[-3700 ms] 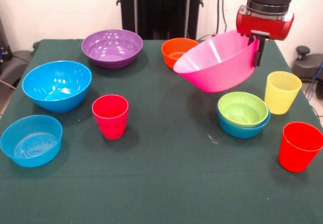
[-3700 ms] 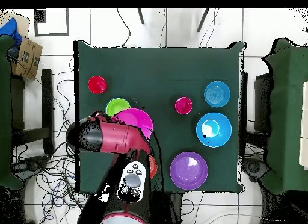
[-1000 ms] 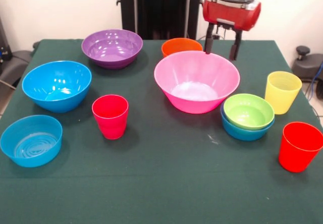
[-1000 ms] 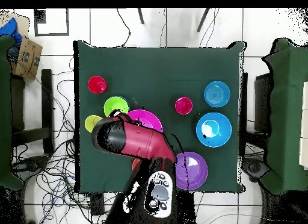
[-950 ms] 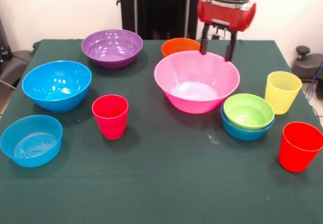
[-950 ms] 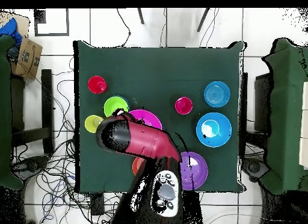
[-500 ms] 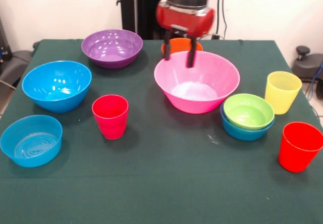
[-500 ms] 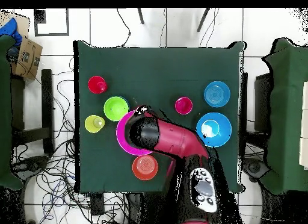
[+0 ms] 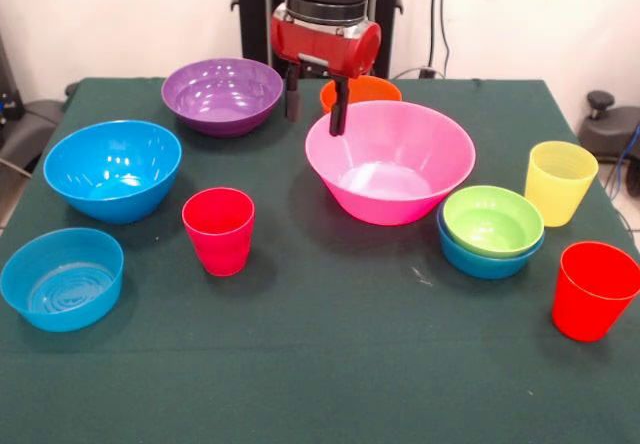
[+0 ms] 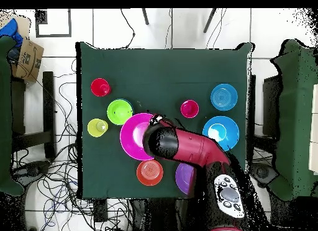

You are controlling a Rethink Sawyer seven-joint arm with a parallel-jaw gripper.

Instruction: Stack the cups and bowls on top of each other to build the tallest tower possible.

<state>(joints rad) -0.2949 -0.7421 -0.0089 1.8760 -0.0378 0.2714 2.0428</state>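
My gripper [image 9: 315, 109] hangs open and empty over the far left rim of the big pink bowl [image 9: 400, 202], between the purple bowl [image 9: 222, 94] and the small orange bowl [image 9: 368, 90]. The pink bowl stands upright on the table. A lime green bowl [image 9: 487, 219] is nested in a blue bowl [image 9: 485, 257] to its right. A yellow cup [image 9: 559, 182] and a red cup [image 9: 594, 289] stand at the right, and another red cup [image 9: 219, 230] left of centre. In the overhead view the arm [image 10: 186, 151] covers part of the purple bowl [image 10: 182, 179].
A large blue bowl [image 9: 112, 169] and a shallow blue bowl [image 9: 62, 277] sit at the left of the green tablecloth [image 9: 330, 364]. In the overhead view cables lie on the floor around the table, and a cardboard box [image 10: 25, 59] rests at the left.
The pink bowl, held tilted in the air before, now stands on the table, let go. My open gripper has swung left in the front view, from the bowl's far right rim to its left rim.
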